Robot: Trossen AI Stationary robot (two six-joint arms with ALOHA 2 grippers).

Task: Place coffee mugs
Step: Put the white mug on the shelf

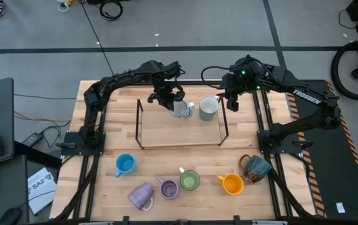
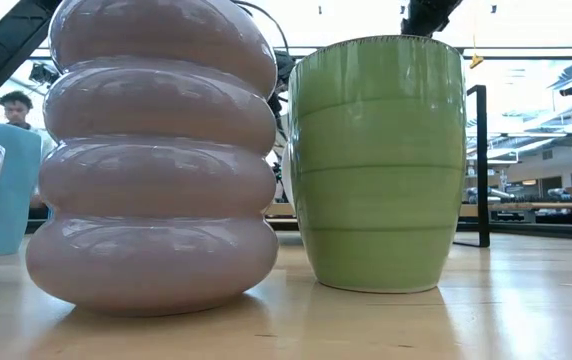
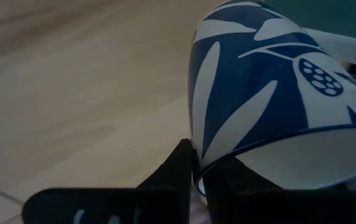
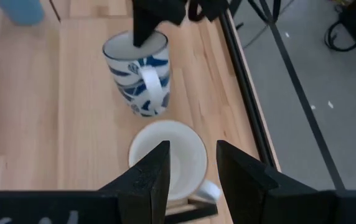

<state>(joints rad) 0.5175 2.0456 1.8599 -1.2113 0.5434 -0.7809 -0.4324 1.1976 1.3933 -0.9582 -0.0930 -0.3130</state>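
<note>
High view: a pale wooden slatted table [image 1: 166, 134] carries a thin black metal rectangular frame [image 1: 140, 125], within which one mug stands and another is held tilted. The left gripper [image 1: 169, 99] pinches the rim of a white glazed ceramic mug with dark blue leaf pattern [image 1: 182, 109], one finger inside the mouth and one outside, jaws nearly closed on the wall. Just beside it, apart from it, stands a pale teal smooth cylindrical mug [image 1: 208, 107], its white interior facing up. The right gripper [image 1: 232, 100] hangs beside the teal mug, jaws partly parted and holding nothing.

Along the near edge of the table lie the remaining mugs: a bright blue handled mug [image 1: 124, 164]; a ribbed lilac mug lying on its side [image 1: 141, 196]; a second lilac mug standing upright [image 1: 168, 188]; a green straight-walled mug [image 1: 189, 180]; an orange rounded mug [image 1: 231, 184]; and a dark brown-teal glazed mug tipped on its side [image 1: 256, 167].

Low view: the upright lilac mug shows a glossy body of four stacked bulging rings, and the green mug a glossy, faintly banded wall with a speckled rim.

Right wrist view: the patterned mug's looped white handle faces the teal mug, whose mouth lies between this arm's two dark fingers [image 4: 150, 174].
</note>
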